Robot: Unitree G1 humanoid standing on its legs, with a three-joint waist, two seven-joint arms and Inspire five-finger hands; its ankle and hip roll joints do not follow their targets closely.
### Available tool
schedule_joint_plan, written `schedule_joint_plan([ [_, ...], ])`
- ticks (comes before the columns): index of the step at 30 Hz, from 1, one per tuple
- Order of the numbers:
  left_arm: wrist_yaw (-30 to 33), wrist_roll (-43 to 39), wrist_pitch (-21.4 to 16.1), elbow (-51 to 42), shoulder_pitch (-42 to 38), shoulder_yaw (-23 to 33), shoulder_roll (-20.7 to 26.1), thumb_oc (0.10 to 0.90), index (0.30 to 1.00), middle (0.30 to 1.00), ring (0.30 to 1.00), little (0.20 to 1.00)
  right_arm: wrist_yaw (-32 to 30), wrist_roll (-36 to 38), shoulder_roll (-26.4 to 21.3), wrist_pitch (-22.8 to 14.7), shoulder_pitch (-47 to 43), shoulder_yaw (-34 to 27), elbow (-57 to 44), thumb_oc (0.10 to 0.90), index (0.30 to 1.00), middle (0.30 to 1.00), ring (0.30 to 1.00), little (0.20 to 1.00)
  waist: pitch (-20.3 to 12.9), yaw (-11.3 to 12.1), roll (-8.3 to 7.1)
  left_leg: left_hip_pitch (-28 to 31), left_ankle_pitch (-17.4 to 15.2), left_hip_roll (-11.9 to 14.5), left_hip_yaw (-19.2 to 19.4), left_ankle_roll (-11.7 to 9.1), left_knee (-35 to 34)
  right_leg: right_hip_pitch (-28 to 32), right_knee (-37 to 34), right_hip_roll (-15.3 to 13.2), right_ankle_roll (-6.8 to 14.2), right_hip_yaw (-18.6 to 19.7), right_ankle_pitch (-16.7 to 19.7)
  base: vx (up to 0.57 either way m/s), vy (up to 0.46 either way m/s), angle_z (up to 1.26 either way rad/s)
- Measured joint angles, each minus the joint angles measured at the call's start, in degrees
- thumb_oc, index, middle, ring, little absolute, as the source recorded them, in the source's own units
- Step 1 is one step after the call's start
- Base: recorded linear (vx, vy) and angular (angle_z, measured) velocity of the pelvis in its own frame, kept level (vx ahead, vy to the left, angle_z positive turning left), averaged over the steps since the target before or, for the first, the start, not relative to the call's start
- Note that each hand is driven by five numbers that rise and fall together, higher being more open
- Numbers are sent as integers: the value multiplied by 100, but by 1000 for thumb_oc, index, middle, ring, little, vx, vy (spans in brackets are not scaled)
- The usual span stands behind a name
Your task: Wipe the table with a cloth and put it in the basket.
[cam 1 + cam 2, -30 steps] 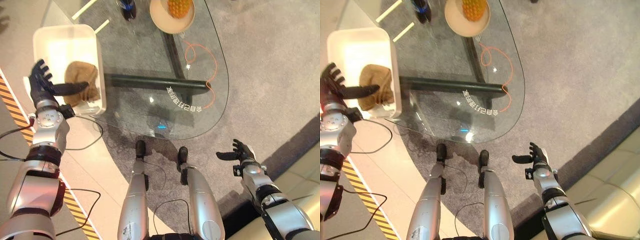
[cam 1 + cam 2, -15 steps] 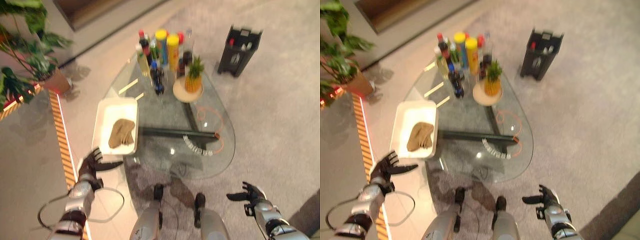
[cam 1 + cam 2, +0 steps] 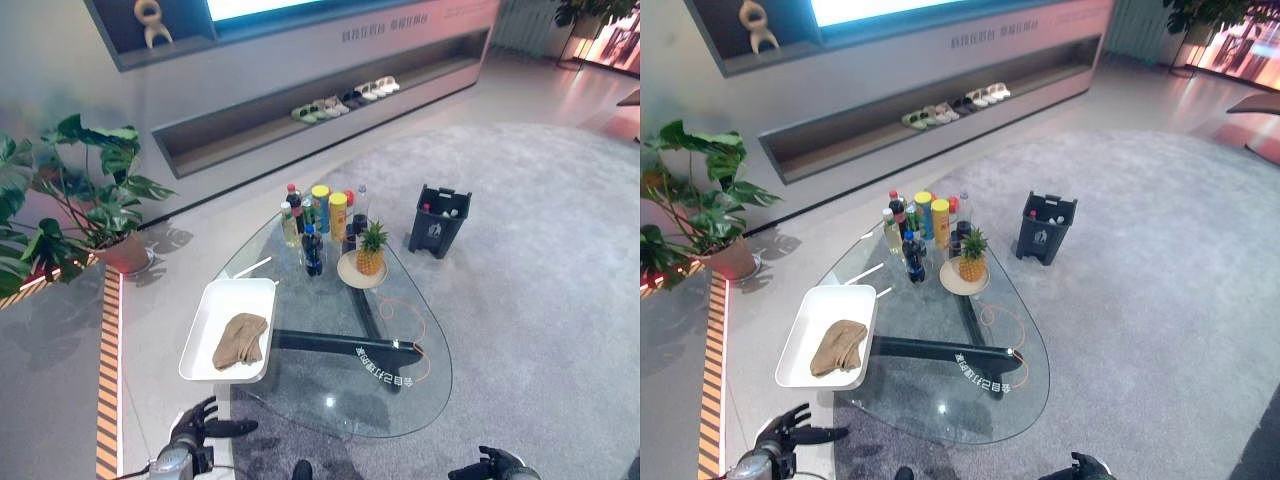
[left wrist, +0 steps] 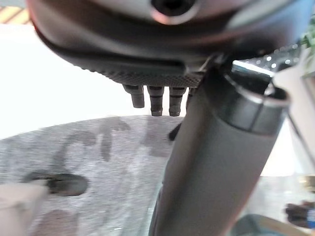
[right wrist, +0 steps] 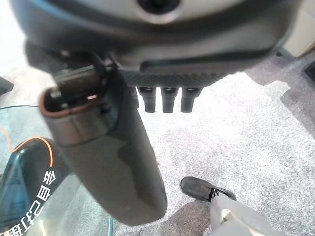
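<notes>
The cloth point(image 3: 240, 340) lies in the basket point(image 3: 199, 334) ahead of my left robot hand point(image 3: 193, 432), long axis pointing away; both hands released, right robot hand point(image 3: 495, 466) farther.

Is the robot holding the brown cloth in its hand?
No, the brown cloth lies in the white basket on the glass table, while the left hand hangs open and apart from it.
</notes>
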Motion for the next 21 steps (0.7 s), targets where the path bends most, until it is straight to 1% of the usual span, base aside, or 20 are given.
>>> schedule_joint_plan([
  [5,-180,158,70,378,164,-26,-118,800,900,900,900,900,71,-108,3,78,18,9,207,800,900,900,900,900,-63,-46,-14,1,-1,22,0,0,1,-5,-15,21,-6,-3,5,0,0,0],
  [11,-288,316,391,520,257,-85,-122,800,900,900,900,900,143,-177,43,171,54,21,236,800,900,900,900,900,-74,-56,-34,64,-2,25,8,1,1,53,-17,24,-37,8,33,0,0,0],
  [14,-300,417,486,534,254,-238,-132,800,900,900,900,900,155,-192,107,166,67,44,291,800,900,900,900,900,-82,-56,-7,91,-27,33,20,18,0,77,-18,27,-39,9,26,0,0,0],
  [21,-300,462,633,533,254,-247,-192,800,900,900,900,900,175,-254,188,225,121,125,381,800,900,900,900,900,-98,-57,32,93,-26,35,40,16,1,71,-18,27,-40,31,32,0,2,-1],
])
